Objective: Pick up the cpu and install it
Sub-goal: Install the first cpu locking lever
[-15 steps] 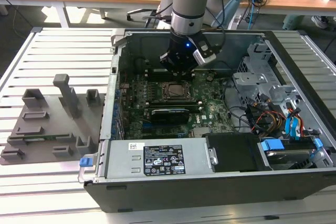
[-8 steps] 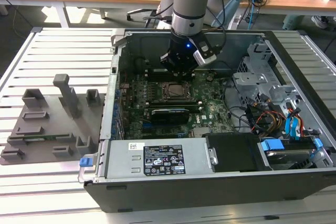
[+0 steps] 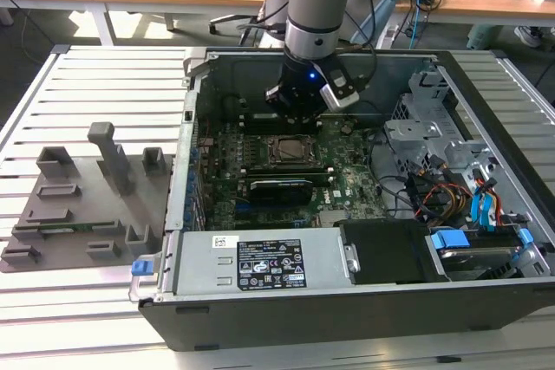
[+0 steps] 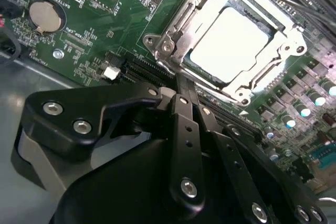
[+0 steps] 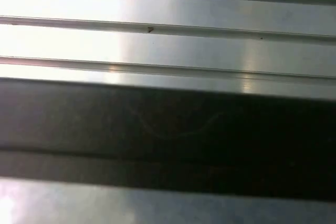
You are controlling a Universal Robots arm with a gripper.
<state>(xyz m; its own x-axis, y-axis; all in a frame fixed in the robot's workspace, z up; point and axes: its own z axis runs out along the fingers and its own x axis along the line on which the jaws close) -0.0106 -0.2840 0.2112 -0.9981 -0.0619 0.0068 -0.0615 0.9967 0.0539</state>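
The cpu (image 4: 231, 43) is a flat silver square lying inside the metal socket frame (image 4: 163, 45) on the green motherboard (image 4: 105, 3). In the exterior view the cpu (image 3: 290, 149) sits at the board's middle, within the open computer case (image 3: 195, 67). My gripper (image 3: 296, 124) hangs just behind the socket, slightly above the board. In the second wrist view its black fingers (image 4: 185, 129) run together to a tip, the gripper (image 4: 181, 81) ending beside the socket frame's edge, shut with nothing held.
A grey tray (image 3: 78, 205) with upright blocks lies on the slatted table at the exterior view's left. The power supply (image 3: 260, 262) fills the case front, a drive cage (image 3: 434, 140) and cables (image 3: 434, 192) the right. A coin battery (image 4: 46, 15) sits on the board.
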